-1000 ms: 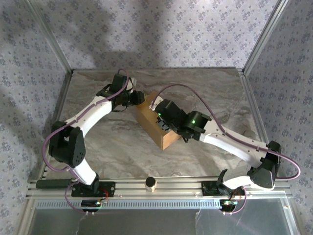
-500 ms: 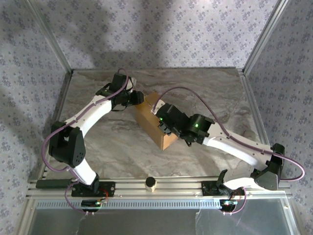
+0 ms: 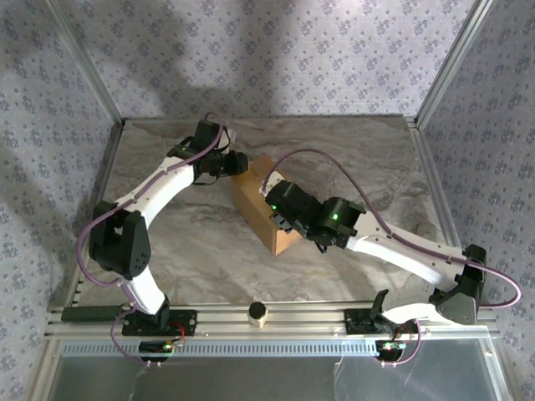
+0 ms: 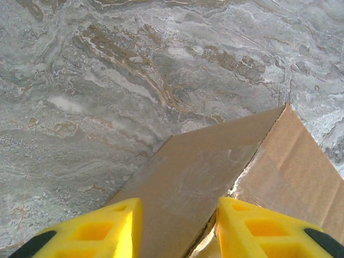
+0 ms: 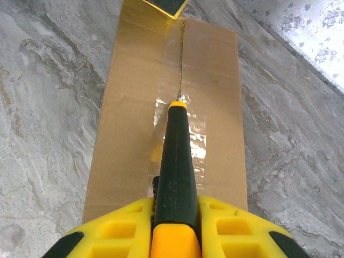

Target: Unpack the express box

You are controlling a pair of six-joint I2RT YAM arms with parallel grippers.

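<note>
Since one second earlier, the right arm has barely moved, its wrist shifted slightly at the same height over the express box (image 3: 253, 200); the left arm's wrist has shifted slightly towards the box's far end. Left arm: reaches forward and bends inward, bringing the left tool (image 3: 238, 164) to the far end of the box. In the left wrist view, the left tool (image 4: 180, 215) stands spread, its yellow fingers (image 4: 115, 223) either side of a box (image 4: 199, 177) corner; contact cannot be told. Right arm: extends diagonally from the near right, the right tool (image 3: 280, 205) above the box top. In the right wrist view, the right tool (image 5: 174, 207) is closed on a dark-handled cutter (image 5: 176, 161), whose orange tip meets the centre seam. Express box (image 5: 134, 107): tan cardboard, lying diagonally at mid worktop, top flaps shut along a central seam covered by glossy clear tape; one left-tool finger (image 5: 161, 4) shows at its far end. Worktop (image 5: 43, 107): grey marble pattern
</note>
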